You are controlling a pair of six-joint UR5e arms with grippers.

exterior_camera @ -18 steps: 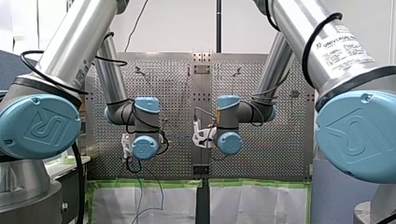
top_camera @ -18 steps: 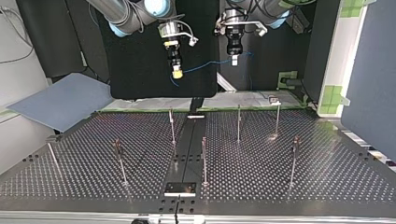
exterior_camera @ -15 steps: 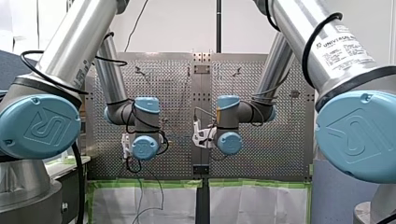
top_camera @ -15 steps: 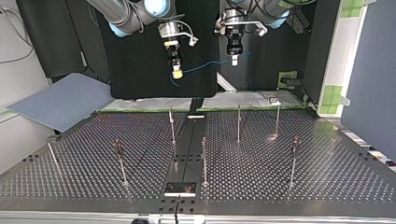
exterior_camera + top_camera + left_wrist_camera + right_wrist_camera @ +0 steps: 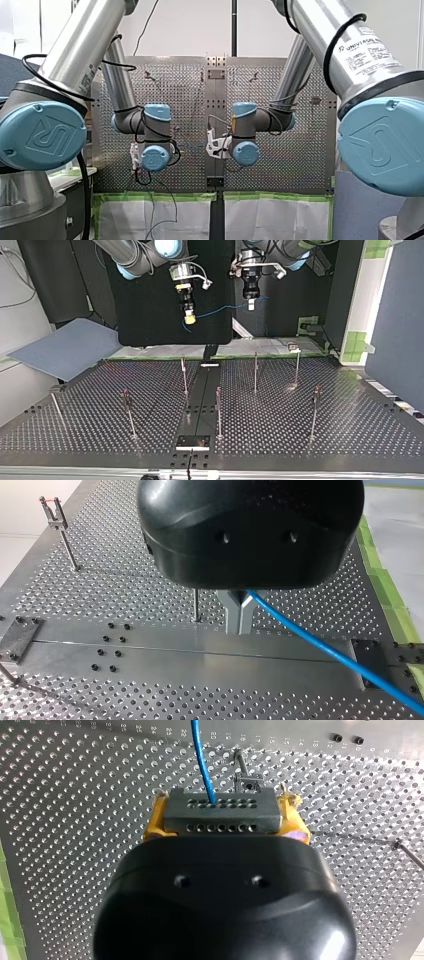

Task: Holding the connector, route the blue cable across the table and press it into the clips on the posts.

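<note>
The perforated table (image 5: 350,432) lay below the work, with its posts (image 5: 218,412) standing apart across it, each topped by a clip (image 5: 53,513). No clip that I could see held any cable. Both arms hung well above the table's far side in the top view, I judged so that the line would clear the post tops before routing. My right gripper (image 5: 189,318), at the top view's left, was clamped on the connector (image 5: 220,811). Its yellow pads (image 5: 151,824) pressed the two short ends, which anchored the cable's end. My left gripper (image 5: 239,625), at the top view's right, had its metal fingers closed around the blue cable (image 5: 220,311), apparently to guide it. The cable spanned the gap between the two grippers with slight slack.
</note>
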